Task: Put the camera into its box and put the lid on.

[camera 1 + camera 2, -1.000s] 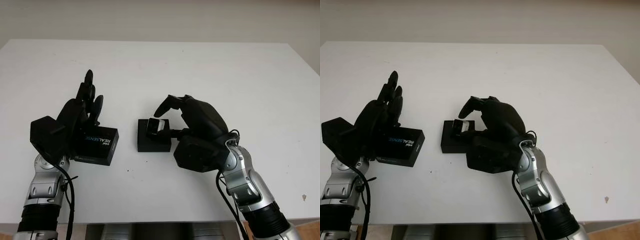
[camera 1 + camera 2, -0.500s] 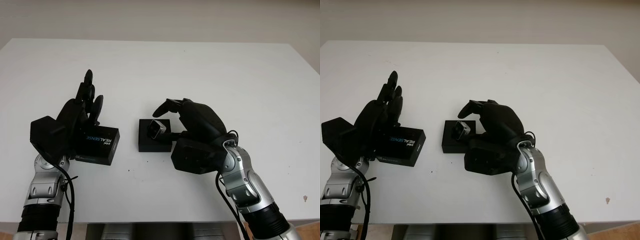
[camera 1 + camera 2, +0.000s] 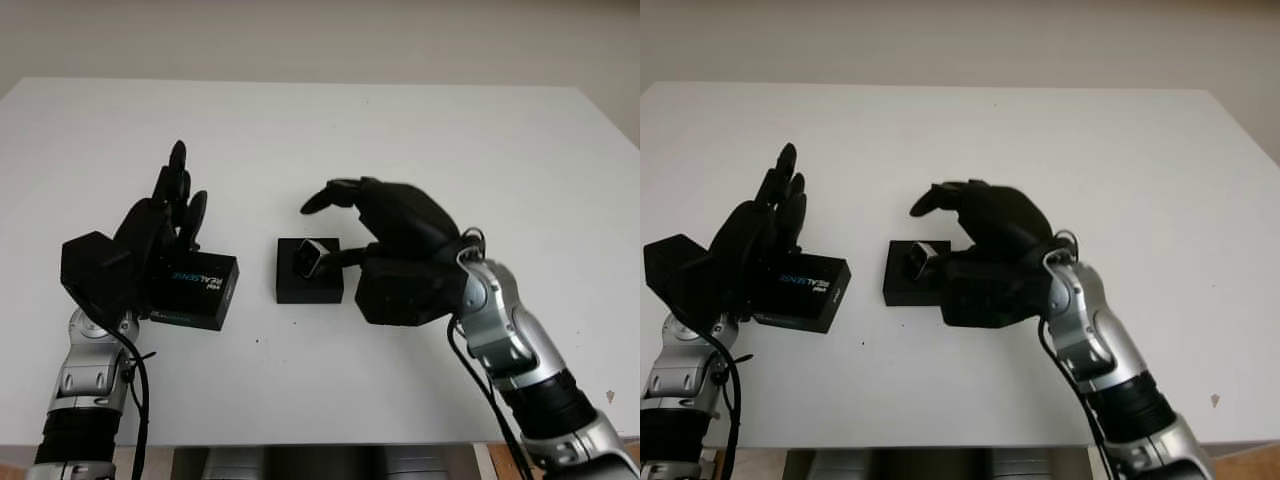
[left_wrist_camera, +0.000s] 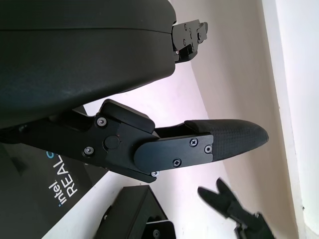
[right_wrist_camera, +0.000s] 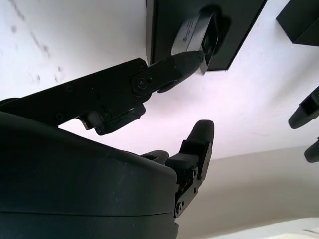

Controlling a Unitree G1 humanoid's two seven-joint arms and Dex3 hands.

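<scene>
The camera [image 3: 310, 257] sits tilted in its box [image 3: 308, 271] at mid-counter [image 3: 420, 140]; seating looks nearly done, with lidding next. The right hand [image 3: 395, 235] arches beside it, fingers [image 5: 177, 67] loosely curled, one tip touching the camera. The left hand [image 3: 150, 240] hovers over the lid [image 3: 197, 290], fingers spread upward.

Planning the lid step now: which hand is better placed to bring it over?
Left. The left hand is above the black RealSense-printed lid; the right hand hangs open over the small silver camera in the black box.
</scene>
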